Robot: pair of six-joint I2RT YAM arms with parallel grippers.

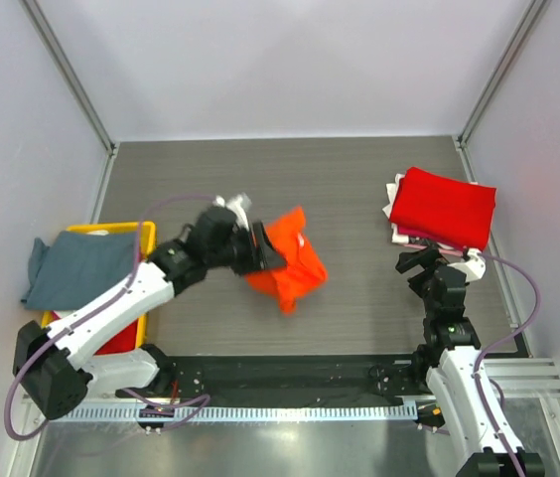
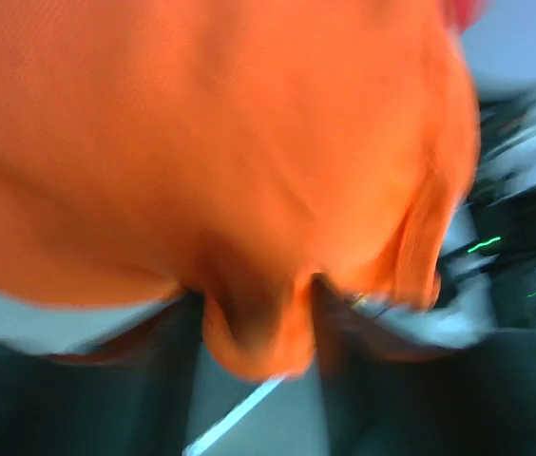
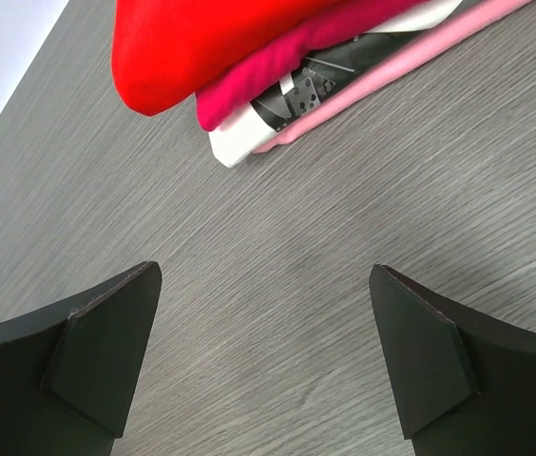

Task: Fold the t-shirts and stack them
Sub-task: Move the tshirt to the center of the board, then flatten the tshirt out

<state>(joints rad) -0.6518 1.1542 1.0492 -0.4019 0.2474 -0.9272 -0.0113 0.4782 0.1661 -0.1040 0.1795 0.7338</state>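
Orange tee (image 2: 249, 142) fills the left wrist view, blurred. A bunched fold of it is between the left hand's (image 1: 263, 250) fingers (image 2: 154, 380), but the left hand is opening on the orange tee. From above, the tee hangs as a crumpled lump over mid-counter (image 1: 359, 179), just right of that hand.

Right hand (image 3: 263, 275): released, jaws wide, nothing between them, just near of the stack (image 1: 439, 211) at far right. Red tee (image 3: 211, 47) on top; deep red, white and pink layers below, edges uneven. Grey-blue tee (image 1: 76, 266) drapes over the yellow bin (image 1: 147, 231), far left.

Risks (judged):
- Grip is loosening on a small gather, so a quick swing could pull the cloth free and the tee would drop in a heap.
- No edge is spread. Laid down like this, it lands wrinkled and the fold goes crooked.
- Right hand must find a corner in a lump and may catch two layers.
- Right hand sits close to the stack, and a forward move could shove it askew.
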